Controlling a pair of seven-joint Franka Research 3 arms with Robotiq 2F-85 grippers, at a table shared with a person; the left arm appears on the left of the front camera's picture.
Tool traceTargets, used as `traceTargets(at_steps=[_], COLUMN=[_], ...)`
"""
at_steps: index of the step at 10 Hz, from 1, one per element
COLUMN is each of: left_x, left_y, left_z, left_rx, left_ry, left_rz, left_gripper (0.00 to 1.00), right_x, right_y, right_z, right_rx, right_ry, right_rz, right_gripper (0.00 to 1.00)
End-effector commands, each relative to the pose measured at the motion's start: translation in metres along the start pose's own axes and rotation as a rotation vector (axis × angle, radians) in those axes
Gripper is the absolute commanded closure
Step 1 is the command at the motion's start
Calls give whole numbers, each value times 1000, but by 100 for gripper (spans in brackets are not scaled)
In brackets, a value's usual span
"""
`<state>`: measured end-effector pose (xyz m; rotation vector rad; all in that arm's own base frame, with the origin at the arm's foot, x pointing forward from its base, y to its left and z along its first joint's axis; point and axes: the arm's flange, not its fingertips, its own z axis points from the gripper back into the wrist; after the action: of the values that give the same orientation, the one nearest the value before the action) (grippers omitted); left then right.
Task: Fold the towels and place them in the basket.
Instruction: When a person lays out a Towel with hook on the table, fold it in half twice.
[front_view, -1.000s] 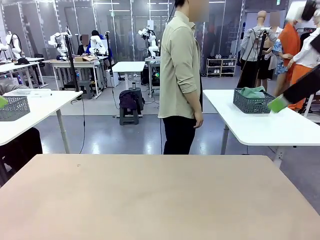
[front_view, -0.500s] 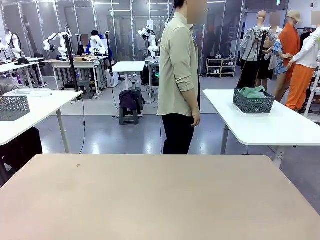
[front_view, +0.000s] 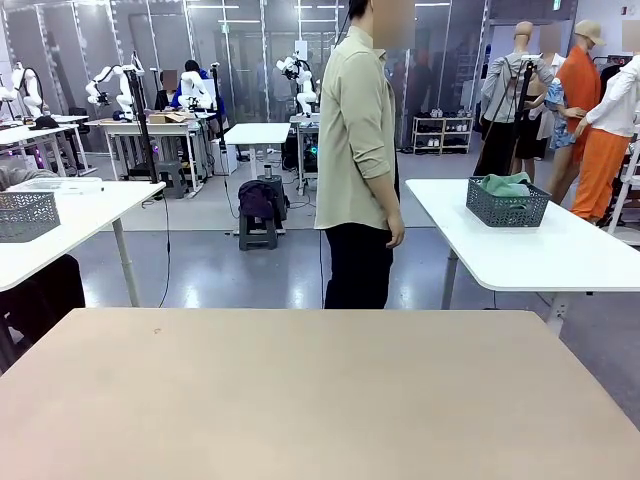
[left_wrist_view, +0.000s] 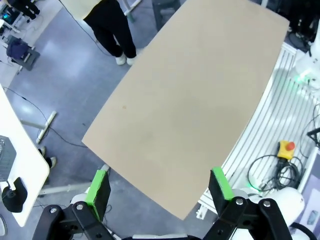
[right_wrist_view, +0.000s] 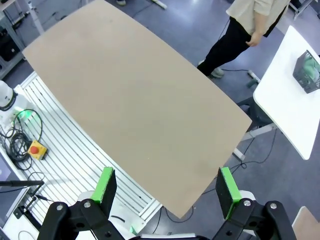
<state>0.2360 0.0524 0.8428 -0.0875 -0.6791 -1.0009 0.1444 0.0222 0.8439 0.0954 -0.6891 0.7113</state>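
Front view: the tan table (front_view: 300, 400) spans the foreground. A person (front_view: 360, 150) in a pale green shirt and dark trousers stands just past its far edge, side-on, arms down. At picture right, well apart from the tan table, a white table (front_view: 560, 255) carries the dark grey mesh basket (front_view: 507, 207). A green towel (front_view: 505, 184) is bunched inside it and rises above the rim. Left wrist view: the left gripper (left_wrist_view: 159, 184) hangs high over the tan table, its green-padded fingers (left_wrist_view: 98, 185) spread wide and gripping nothing. Right wrist view: the right gripper (right_wrist_view: 167, 186) likewise hangs high over the tan table, fingers (right_wrist_view: 227, 186) wide apart, holding nothing. The basket sits on the white table at the upper right edge.
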Motion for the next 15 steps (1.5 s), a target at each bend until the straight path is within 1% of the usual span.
traceTargets(at_steps=[1, 2, 3, 15], left_x=[1, -1, 0, 0], left_y=[5, 6, 2, 2], left_z=[1, 0, -1, -1], left_rx=[-15, -3, -2, -2], left_ry=[29, 27, 8, 8], left_rz=[-18, -6, -1, -1], left_gripper=[0, 0, 0, 0], right_x=[-1, -2, 0, 0], right_y=[-6, -5, -1, -1], right_z=[4, 2, 0, 0], right_rx=[9, 4, 0, 0], right_ry=[23, 34, 6, 6], right_rz=[16, 18, -2, -2], right_gripper=[0, 0, 0, 0])
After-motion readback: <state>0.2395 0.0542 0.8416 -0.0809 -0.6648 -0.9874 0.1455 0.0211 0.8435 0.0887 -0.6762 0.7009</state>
